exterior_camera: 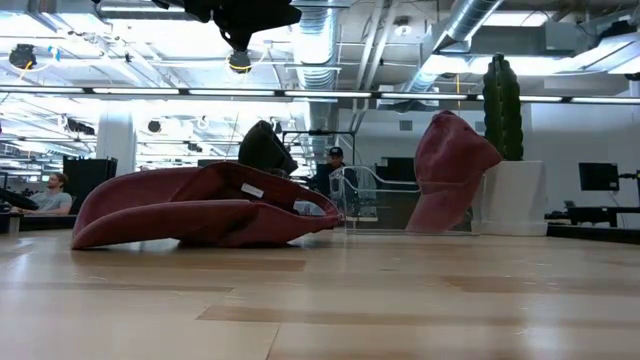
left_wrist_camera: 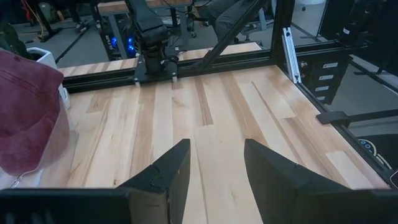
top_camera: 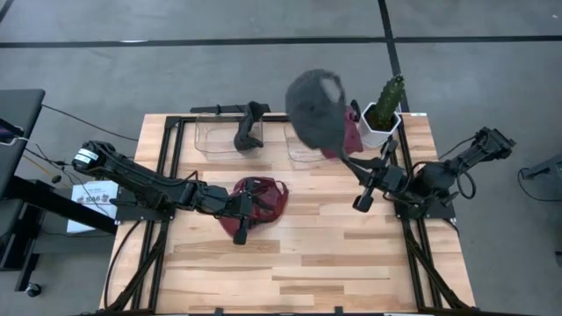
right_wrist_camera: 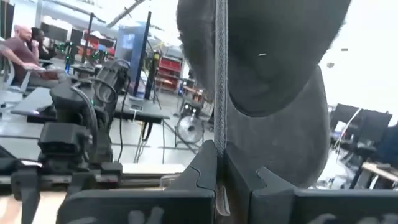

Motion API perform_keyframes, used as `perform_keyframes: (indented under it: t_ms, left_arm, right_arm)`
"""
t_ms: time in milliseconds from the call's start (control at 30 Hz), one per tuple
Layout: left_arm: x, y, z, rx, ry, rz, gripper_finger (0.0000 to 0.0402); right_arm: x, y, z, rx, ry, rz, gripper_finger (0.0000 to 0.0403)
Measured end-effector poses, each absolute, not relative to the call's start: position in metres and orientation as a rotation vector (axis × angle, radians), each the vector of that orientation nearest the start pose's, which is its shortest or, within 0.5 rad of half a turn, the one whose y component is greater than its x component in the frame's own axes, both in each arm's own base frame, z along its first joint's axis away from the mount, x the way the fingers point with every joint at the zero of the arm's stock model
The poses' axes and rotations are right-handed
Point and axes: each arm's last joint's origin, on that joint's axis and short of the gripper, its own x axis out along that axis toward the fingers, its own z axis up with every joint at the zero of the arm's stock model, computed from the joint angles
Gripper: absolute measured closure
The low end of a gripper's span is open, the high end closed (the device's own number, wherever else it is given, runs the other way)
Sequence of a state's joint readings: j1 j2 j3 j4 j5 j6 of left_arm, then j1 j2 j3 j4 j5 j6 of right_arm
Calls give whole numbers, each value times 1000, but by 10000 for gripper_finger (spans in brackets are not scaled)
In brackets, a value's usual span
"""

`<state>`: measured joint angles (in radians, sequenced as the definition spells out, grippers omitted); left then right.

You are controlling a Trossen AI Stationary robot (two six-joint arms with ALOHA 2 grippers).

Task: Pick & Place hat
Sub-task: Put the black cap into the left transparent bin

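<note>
Grey hat hangs high over the clear bins in the high view, the right tool below it, beside the potted cactus. Low view: a maroon cap sprawls on the tabletop. Left wrist view: left tool part open, empty. Right wrist view: fingers clamped tight on the grey brim.

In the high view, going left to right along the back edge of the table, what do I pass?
Clear bin → black cap resting on that bin's right end → grey cap held up by the right gripper → maroon cap → white planter with the cactus.
</note>
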<state>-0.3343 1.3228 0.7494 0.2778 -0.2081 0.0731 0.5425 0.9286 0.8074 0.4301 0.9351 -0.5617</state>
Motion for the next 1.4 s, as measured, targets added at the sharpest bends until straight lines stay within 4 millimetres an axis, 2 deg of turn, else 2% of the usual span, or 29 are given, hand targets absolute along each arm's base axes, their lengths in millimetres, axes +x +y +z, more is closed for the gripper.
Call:
perform_keyframes:
  t_ms: [167,267,500,767,967,1200,1400]
  left_arm:
    - [271,-86,253,178,248,-76,253]
    - [267,-81,267,262,180,36,253]
    - [237,-63,347,386,-160,256,253]
    - [226,-38,398,599,-386,497,253]
    - [243,-29,426,717,-399,599,253]
    - [283,-36,450,916,-368,664,253]
    - [322,-34,449,1104,-274,724,253]
  right_arm:
    - [178,81,373,-366,-141,-422,402]
    - [178,81,372,-370,-137,-416,402]
    - [183,84,365,-361,-96,-388,402]
    - [200,94,350,-371,-45,-371,402]
    - [210,100,340,-381,-14,-363,402]
    - [218,105,331,-388,12,-357,402]
    - [219,106,330,-371,16,-354,402]
